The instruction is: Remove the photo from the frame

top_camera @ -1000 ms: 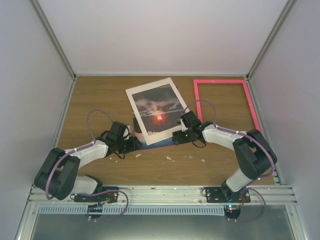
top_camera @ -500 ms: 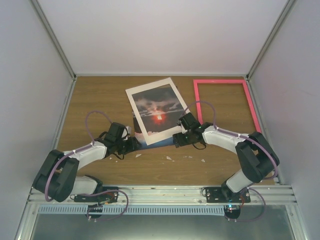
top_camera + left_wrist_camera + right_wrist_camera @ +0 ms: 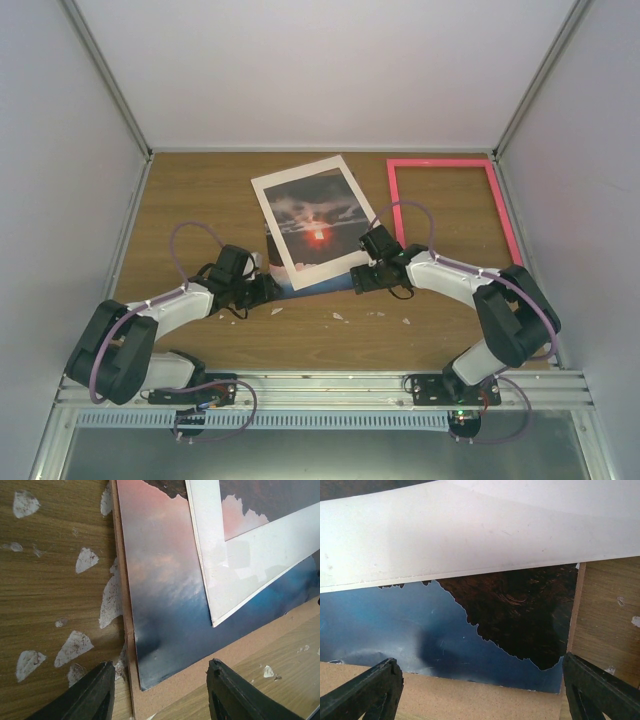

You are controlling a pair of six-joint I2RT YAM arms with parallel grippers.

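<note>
The frame lies empty at the far right of the surface, well apart from the photo — that sits mid-surface on the brown backing board, with the white mat lying skewed across it. Your left fingers are spread, gripping nothing, straddling the photo's near-left corner, where its edge runs just inside the board's. Your right fingers are spread too and empty, flanking the near-right corner. You have bare surface left of the board and toward the arm bases.
</note>
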